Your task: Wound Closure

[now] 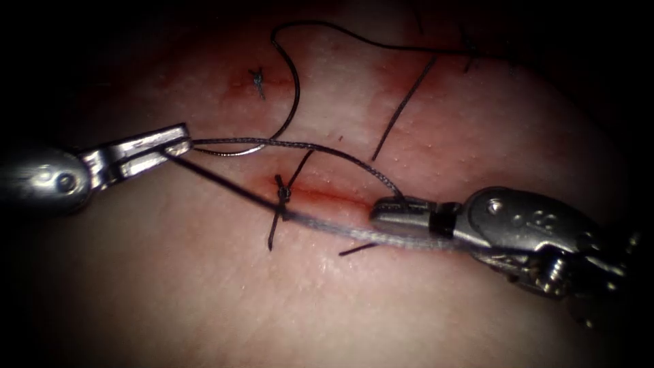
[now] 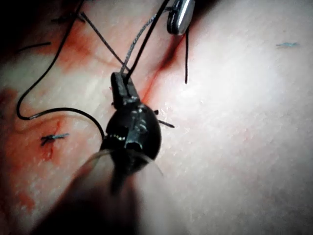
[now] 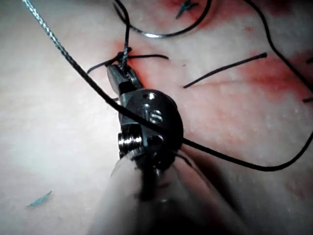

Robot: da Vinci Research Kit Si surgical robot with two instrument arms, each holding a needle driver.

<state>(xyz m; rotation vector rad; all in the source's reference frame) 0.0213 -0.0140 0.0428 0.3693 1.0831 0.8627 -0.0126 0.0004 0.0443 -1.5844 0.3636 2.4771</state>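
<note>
1. My right tool (image 1: 379, 208) lies low over the tissue (image 1: 204, 300), its jaws closed on the thread (image 1: 340, 151) at their very tip. I judge the grip sits this far forward so the strand leaves cleanly toward the knot without wrapping round the jaw bodies. In my right wrist view the same tool (image 3: 117, 74) pinches a short run of thread that passes over the knot and on to my left tool.

2. Just ahead of that tip, on the cut (image 1: 327, 196), sits the knot (image 1: 283, 194), with short tails sticking out either side. It lies between my two tools.

3. A pale strand runs beneath my right tool's jaws and past the knot toward my left tool; it looks taut, which I take as the reason both tools are held low.

4. Across the knot, on the cut's left side, my left tool (image 1: 178, 142) has its jaws clamped on thread at the tip. My left wrist view shows this tool (image 2: 122, 84) gripping two strands that lead away from it.

5. Just beyond my left tool's tip lies the needle (image 1: 238, 152), a thin bright curve resting free on the tissue; neither tool holds it and I see no part of it buried.

6. Farther off, beyond the needle, an earlier stitch (image 1: 257, 80) sits in red fluid (image 1: 238, 85), and slack thread loops away.
</note>
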